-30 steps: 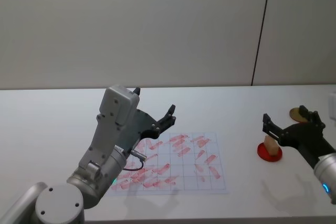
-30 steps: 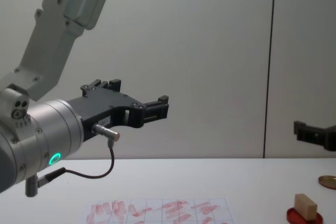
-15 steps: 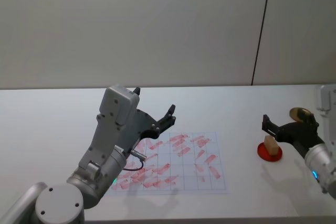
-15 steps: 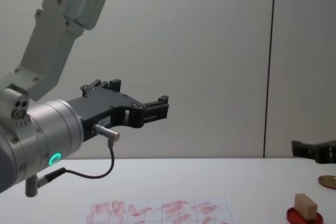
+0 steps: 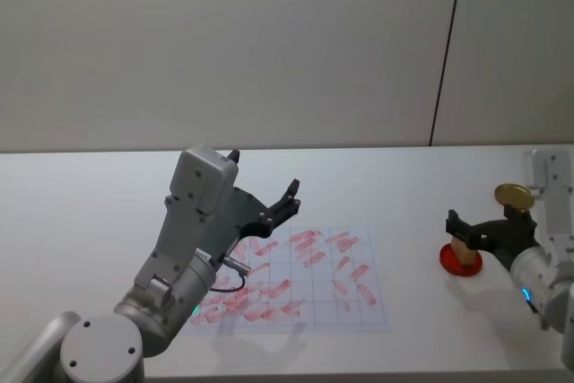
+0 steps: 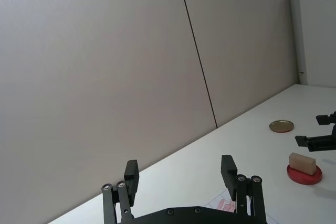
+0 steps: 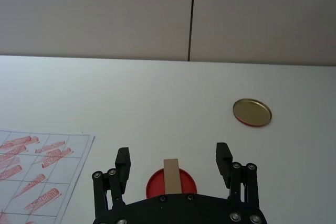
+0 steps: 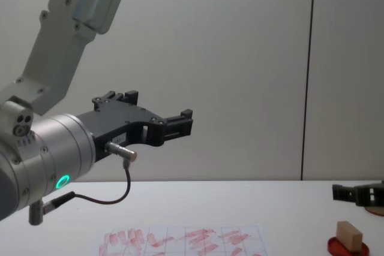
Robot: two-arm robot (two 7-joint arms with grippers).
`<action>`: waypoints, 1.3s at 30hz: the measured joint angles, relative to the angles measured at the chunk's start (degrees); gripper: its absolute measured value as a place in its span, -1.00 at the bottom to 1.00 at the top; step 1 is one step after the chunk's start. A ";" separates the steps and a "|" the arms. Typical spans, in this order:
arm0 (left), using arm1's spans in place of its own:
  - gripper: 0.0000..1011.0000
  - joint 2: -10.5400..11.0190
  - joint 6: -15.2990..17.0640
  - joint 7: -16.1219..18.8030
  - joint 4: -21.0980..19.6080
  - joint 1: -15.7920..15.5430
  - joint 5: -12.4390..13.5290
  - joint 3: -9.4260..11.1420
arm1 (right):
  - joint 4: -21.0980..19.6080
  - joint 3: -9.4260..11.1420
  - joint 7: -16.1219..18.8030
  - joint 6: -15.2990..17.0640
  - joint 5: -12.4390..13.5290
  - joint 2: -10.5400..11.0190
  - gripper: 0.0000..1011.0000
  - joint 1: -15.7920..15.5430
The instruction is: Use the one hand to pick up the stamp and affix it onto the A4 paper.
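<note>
White tabletop (image 5: 90, 204) before a plain grey wall carries the A4 paper (image 5: 323, 298), covered in red marks, and to its right the stamp (image 7: 171, 174), a small tan block standing on a round red ink pad (image 7: 155, 182), with a gold disc (image 7: 252, 112) lying farther back. The right gripper (image 7: 172, 153) hangs low just above the stamp, its fingers spread wide to either side of the block and holding nothing. The left gripper (image 8: 157, 106) is raised high over the paper's left part, fingers apart and empty.
</note>
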 joint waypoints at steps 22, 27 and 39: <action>0.96 0.00 0.00 0.00 0.00 0.00 0.00 0.00 | 10.65 0.00 0.28 1.43 -0.24 -2.14 0.86 5.53; 0.96 0.00 0.00 0.00 0.00 0.00 0.00 0.00 | 12.70 -0.08 0.31 2.34 -0.41 -2.61 0.62 6.72; 0.96 0.00 0.00 0.00 0.00 0.00 0.00 0.00 | 16.26 -0.30 0.38 4.01 -0.74 -3.43 -0.15 8.67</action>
